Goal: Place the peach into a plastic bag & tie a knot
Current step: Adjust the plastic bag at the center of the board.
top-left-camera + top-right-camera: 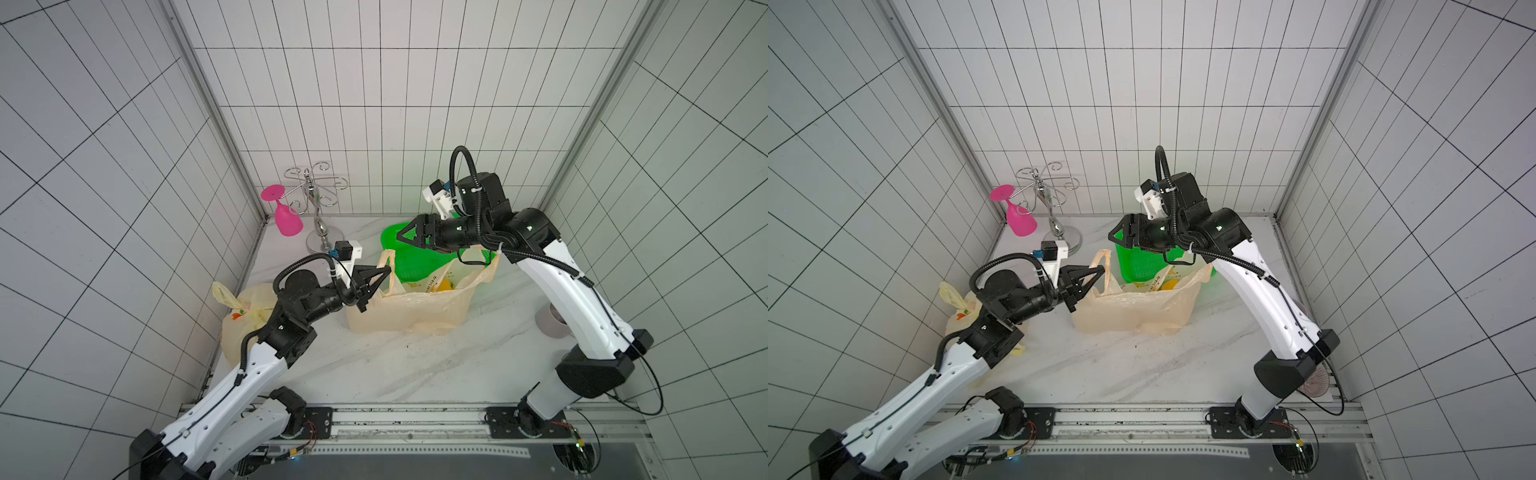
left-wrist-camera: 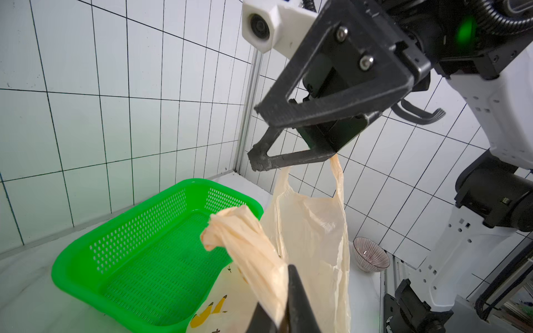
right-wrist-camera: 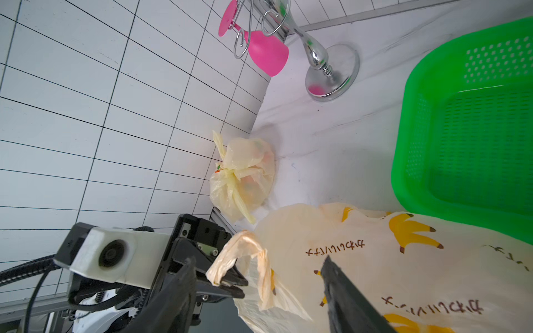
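Left wrist view: plastic bag (image 2: 311,230) on the desk (image 2: 26,288), one handle clamped in the left tool (image 2: 284,291), the other hung on the right tool (image 2: 255,137), jaws parted; peach unseen, perhaps inside; knot not yet tied

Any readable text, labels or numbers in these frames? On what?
Plastic bag: two rows of brown handwritten-style characters beside the banana drawings. They appear upside down, so nothing can be quoted with confidence.
Same bag, left wrist view: a few brown marks, too small to read.
Tied bag, basket, bowl, pink glass: no text visible.
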